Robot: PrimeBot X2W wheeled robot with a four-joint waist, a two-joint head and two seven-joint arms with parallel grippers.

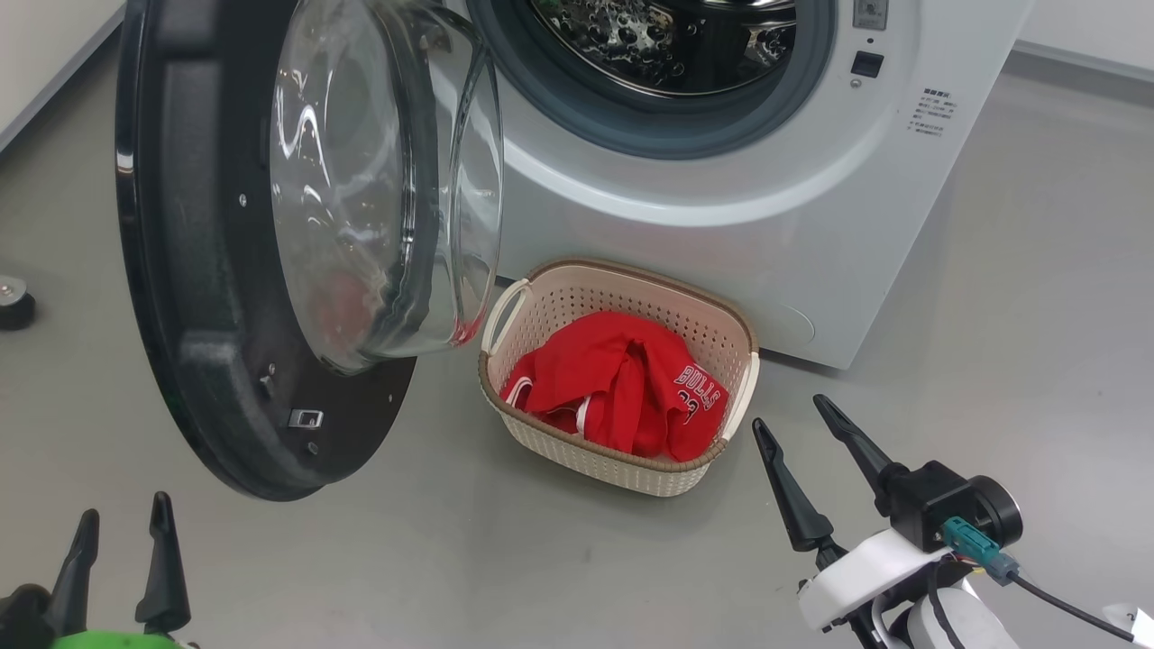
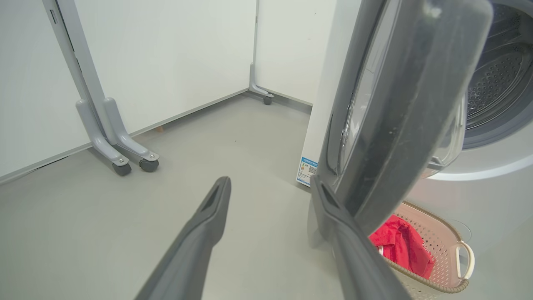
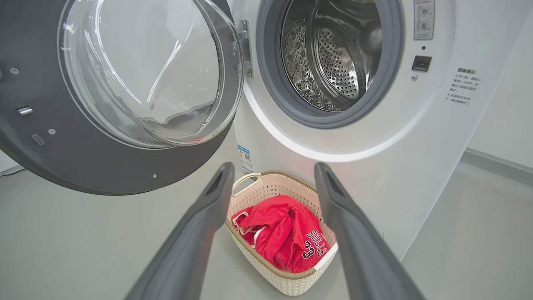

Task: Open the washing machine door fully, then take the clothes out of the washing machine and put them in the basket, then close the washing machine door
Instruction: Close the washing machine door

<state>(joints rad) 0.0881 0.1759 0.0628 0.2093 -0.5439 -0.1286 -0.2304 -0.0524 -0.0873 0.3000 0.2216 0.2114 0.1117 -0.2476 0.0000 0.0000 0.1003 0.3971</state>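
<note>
Big white washing machine (image 1: 721, 225) up at one o'clock, with a grey rubber ring round its dimpled steel drum (image 1: 667, 36). The washing machine door (image 1: 180, 270) stands wide open at ten o'clock: glossy black rim, bulging clear glass bowl. At the machine's foot, six o'clock of the opening, the cream perforated basket (image 1: 613, 460) with its brown woven-look rim holds the crumpled red clothes (image 1: 613, 379), "BULLS" lettering showing. Right gripper (image 1: 792, 412) at four o'clock, fingers spread, empty — left gripper (image 1: 126, 505) at seven o'clock, fingers spread too, just below the door.
</note>
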